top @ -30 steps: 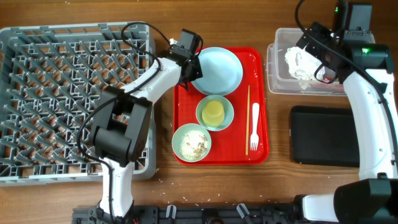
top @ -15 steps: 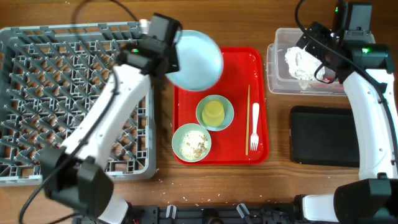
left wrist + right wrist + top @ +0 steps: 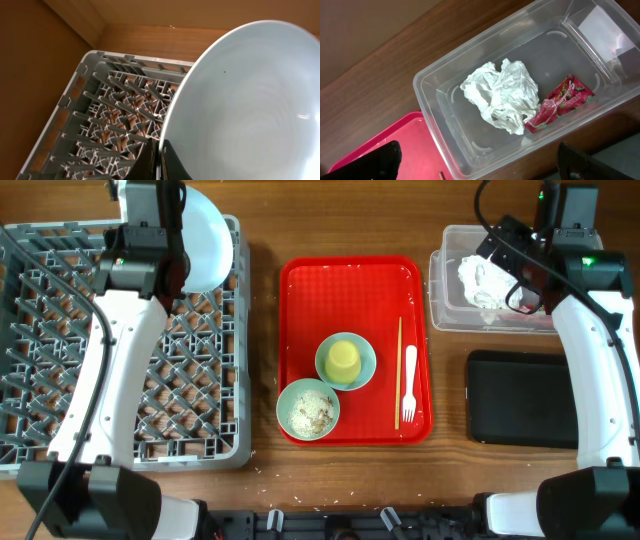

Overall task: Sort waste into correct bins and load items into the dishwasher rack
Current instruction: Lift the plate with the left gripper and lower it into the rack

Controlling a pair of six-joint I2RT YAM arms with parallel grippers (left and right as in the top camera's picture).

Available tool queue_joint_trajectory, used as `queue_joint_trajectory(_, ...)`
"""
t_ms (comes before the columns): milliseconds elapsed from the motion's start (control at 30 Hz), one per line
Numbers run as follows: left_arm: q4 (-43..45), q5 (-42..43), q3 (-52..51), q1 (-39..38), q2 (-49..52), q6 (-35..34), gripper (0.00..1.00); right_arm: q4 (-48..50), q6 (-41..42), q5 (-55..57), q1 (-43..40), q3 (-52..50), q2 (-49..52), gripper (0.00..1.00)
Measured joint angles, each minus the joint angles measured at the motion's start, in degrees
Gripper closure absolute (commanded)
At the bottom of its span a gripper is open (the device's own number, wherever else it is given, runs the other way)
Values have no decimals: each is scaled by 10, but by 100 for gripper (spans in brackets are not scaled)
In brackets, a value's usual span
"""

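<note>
Left fingers [image 3: 149,162] clench the plate [image 3: 250,100] rim over the rack [image 3: 110,115]; right fingers [image 3: 382,160] gape above the tub [image 3: 465,131].

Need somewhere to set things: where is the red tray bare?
The red plastic tray is bare in its upper part, above the pale teal bowl holding a yellow cup. Crowded below: scrap-filled teal bowl, wooden stick, white plastic fork.

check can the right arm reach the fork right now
Probably yes: the right gripper hangs open over the clear tub, and the fork lies uncovered on the red tray's right side.
</note>
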Motion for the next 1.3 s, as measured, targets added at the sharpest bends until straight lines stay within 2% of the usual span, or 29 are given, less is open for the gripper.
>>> queue_joint_trajectory(200,26,-26,0,1,69,34,96,0,0,0,0,0,0,0)
queue_joint_trajectory(367,26,-42,0,1,74,46,96,0,0,0,0,0,0,0)
queue_joint_trajectory(433,26,-38,0,1,74,47,86,0,0,0,0,0,0,0)
queue_joint_trajectory(500,14,-20,0,1,74,48,82,0,0,0,0,0,0,0)
queue_joint_trajectory(533,9,-11,0,0,74,48,67,0,0,0,0,0,0,0)
queue_joint_trajectory(567,7,-6,0,-2,74,47,60,0,0,0,0,0,0,0)
queue_joint_trajectory(667,4,19,0,-23,74,42,60,0,0,0,0,0,0,0)
queue_joint_trajectory(700,2,32,0,-35,74,42,66,0,0,0,0,0,0,0)
queue_joint_trajectory(733,1,39,0,-48,74,42,75,0,0,0,0,0,0,0)
queue_joint_trajectory(800,0,59,0,-72,74,37,89,0,0,0,0,0,0,0)
queue_joint_trajectory(900,0,116,0,-77,74,35,96,0,0,0,0,0,0,0)
queue_joint_trajectory(1033,-1,218,0,-30,97,0,96,0,0,0,0,0,0,0)
queue_joint_trajectory(1100,-2,309,0,0,127,-12,96,0,0,0,0,0,0,0)
queue_joint_trajectory(1167,3,365,0,5,144,-17,96,0,0,0,0,0,0,0)
queue_joint_trajectory(1300,14,409,0,3,169,-21,96,0,0,0,0,0,0,0)
